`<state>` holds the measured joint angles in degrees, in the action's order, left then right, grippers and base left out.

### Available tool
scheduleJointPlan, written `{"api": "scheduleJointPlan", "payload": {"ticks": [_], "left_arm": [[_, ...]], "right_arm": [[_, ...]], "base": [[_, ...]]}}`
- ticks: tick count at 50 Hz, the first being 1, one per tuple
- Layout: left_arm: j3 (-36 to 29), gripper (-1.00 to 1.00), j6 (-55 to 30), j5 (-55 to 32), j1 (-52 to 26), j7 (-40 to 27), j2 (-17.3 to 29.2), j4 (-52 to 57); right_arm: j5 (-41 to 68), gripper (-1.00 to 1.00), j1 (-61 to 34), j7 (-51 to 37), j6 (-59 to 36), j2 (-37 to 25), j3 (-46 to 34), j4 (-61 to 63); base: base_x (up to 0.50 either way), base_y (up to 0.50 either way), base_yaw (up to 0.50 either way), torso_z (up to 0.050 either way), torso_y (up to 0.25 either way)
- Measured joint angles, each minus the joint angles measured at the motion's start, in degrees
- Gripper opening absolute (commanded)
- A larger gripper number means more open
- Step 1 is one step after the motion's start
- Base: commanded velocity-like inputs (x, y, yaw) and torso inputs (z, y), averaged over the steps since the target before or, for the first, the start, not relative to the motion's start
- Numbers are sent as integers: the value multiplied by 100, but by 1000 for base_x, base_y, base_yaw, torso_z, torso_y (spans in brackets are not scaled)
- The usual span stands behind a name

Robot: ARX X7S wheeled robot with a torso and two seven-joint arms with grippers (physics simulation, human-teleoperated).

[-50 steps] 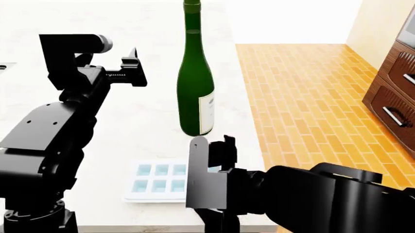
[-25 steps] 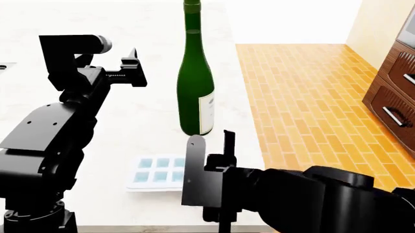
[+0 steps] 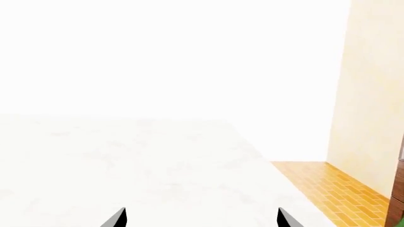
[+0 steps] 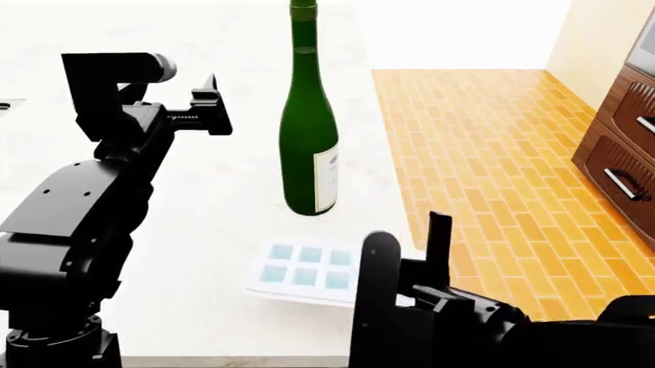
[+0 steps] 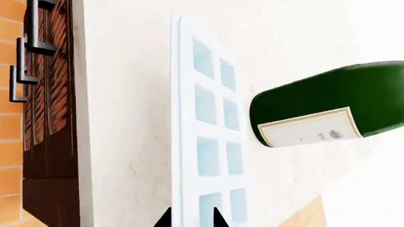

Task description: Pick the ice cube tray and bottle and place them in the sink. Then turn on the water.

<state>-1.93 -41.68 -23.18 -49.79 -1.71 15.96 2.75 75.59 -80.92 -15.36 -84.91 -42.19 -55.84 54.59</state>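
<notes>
Glossy green glass bottle point(image 4: 309, 130), paper label point(image 4: 327, 178)

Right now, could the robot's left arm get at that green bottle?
Probably yes. The left hand hangs open above the countertop, beside the upright bottle, with nothing between them.

- The bottle point(image 4: 310, 130) runs past the top edge of the head view, so its top is cut off; the right wrist view shows only its lower body and label.
- The ice cube tray point(image 4: 303, 274) has its right end hidden behind the right arm in the head view.
- The right gripper point(image 5: 191, 218) shows only two dark fingertip points at the edge of the wrist view.
- The left gripper point(image 3: 200, 218) shows only two fingertips at the frame's edge.
- The sink does not appear in any view.
</notes>
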Motion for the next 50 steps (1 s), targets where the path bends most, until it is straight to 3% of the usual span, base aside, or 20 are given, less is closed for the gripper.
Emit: {"api": "scheduleJointPlan", "payload": {"ticks": [8, 16, 34, 50], "left_arm": [[-30, 100, 12, -7, -10, -14, -3, -5], [-48, 100, 9, -21, -11, -33, 2, 8], [-99, 100, -119, -134, -4, 7, 74, 142], [-151, 100, -1633, -899, -337, 181, 464, 1098]], "right_arm": [[1244, -100, -354, -813, -12, -768, 355, 219], [1510, -100, -516, -851, 124, -1530, 817, 354], [266, -100, 9, -236, 1126, -2917, 1373, 120], [-642, -100, 536, -747, 2069, -2878, 1603, -1377]], "base": [[0, 0, 0, 0, 0], [0, 0, 0, 0, 0], [0, 0, 0, 0, 0], [0, 0, 0, 0, 0]]}}
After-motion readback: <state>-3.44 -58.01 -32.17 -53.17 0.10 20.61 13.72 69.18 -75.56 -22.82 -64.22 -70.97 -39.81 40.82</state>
